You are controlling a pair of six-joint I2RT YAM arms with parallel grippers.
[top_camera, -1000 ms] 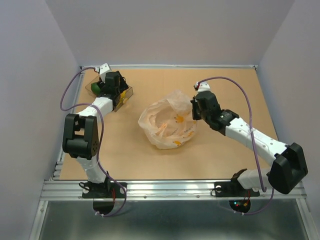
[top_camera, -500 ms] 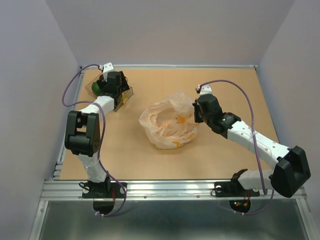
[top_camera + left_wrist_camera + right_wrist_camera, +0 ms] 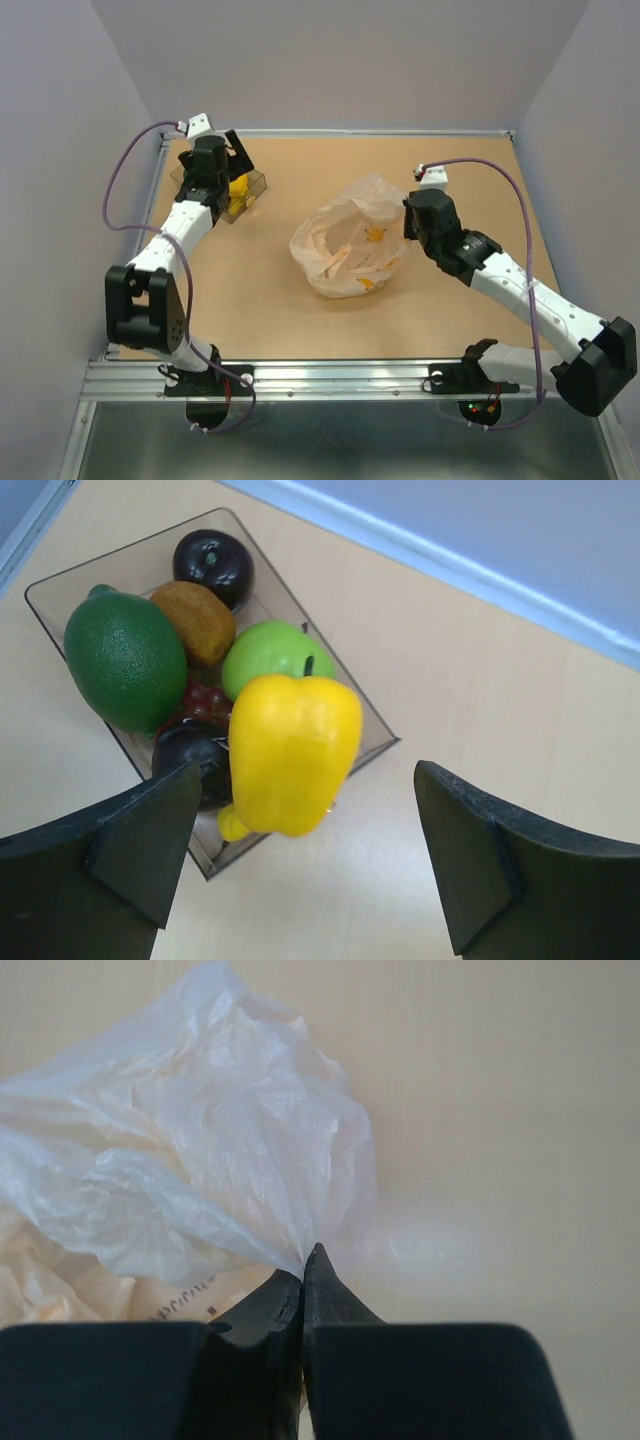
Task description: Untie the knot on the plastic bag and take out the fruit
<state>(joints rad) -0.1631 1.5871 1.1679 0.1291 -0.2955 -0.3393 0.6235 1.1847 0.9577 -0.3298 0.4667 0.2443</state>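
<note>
Tabletop [image 3: 300, 320], plastic bag [image 3: 350, 245] edge clamped in right hand [image 3: 302, 1270], left hand [image 3: 305, 780] apart over corner tray [image 3: 365, 735]

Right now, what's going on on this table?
The left gripper hangs open over the clear tray in the far left corner, where a yellow bell pepper tops a pile with a green apple, a lime and a kiwi. The right gripper is shut on a fold of the plastic bag mid-table. No knot shows, and I cannot tell whether fruit remains inside the bag.
</note>
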